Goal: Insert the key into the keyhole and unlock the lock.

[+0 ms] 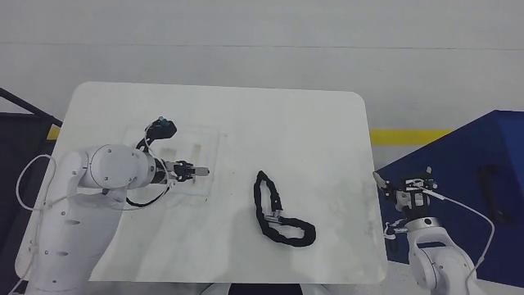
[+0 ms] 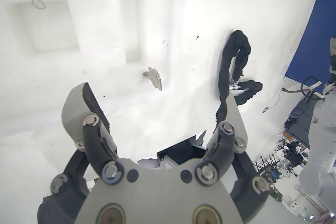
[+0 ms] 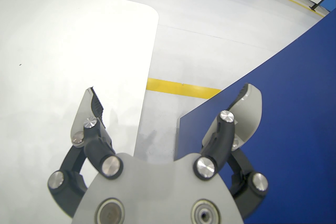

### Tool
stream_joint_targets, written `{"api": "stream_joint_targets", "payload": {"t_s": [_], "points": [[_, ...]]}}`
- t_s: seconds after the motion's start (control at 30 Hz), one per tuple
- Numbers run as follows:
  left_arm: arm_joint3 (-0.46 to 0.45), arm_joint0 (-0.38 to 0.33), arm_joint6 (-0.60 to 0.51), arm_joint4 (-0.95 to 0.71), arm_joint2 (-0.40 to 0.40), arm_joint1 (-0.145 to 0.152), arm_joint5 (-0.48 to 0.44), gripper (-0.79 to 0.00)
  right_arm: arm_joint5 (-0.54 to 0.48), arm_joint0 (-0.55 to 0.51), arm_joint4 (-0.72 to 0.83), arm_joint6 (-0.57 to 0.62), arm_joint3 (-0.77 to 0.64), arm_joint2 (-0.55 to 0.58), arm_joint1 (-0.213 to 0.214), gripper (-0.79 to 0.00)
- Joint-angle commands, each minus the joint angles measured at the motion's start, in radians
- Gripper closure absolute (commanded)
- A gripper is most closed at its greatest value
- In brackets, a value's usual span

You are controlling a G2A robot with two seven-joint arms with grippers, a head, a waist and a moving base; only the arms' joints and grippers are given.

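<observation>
White table had a blue panel off its right edge. The right gripper sat there, wide open and empty. Left gripper hung over the clear tray, also spread, holding nothing. Chain lock lay mid-table. Key lay near the tray's lock-side wall, small ring in a compartment.

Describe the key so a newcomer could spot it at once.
On the white table, a clear tray sits beside the black chain lock. The key lies near the tray's edge, before the open left gripper. It is small, flat and silver, unlike the thin ring farther in.
</observation>
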Motion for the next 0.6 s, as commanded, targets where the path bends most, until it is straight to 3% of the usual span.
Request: {"api": "stream_joint_targets", "payload": {"t_s": [0.0, 0.27, 0.47, 0.57], "points": [[0.013, -0.022, 0.000, 0.005, 0.028, 0.007, 0.000, -0.785, 0.000, 0.000, 0.000, 0.000, 0.000, 0.000, 0.000, -0.785], [0.066, -0.108, 0.000, 0.000, 0.136, 0.040, 0.000, -0.770, 0.000, 0.000, 0.000, 0.000, 0.000, 0.000, 0.000, -0.785], [0.080, -0.133, 0.000, -0.033, 0.183, 0.083, 0.000, -0.622, 0.000, 0.000, 0.000, 0.000, 0.000, 0.000, 0.000, -0.785], [0.091, -0.152, 0.000, -0.064, 0.218, 0.104, 0.001, -0.459, 0.000, 0.000, 0.000, 0.000, 0.000, 0.000, 0.000, -0.785]]}}
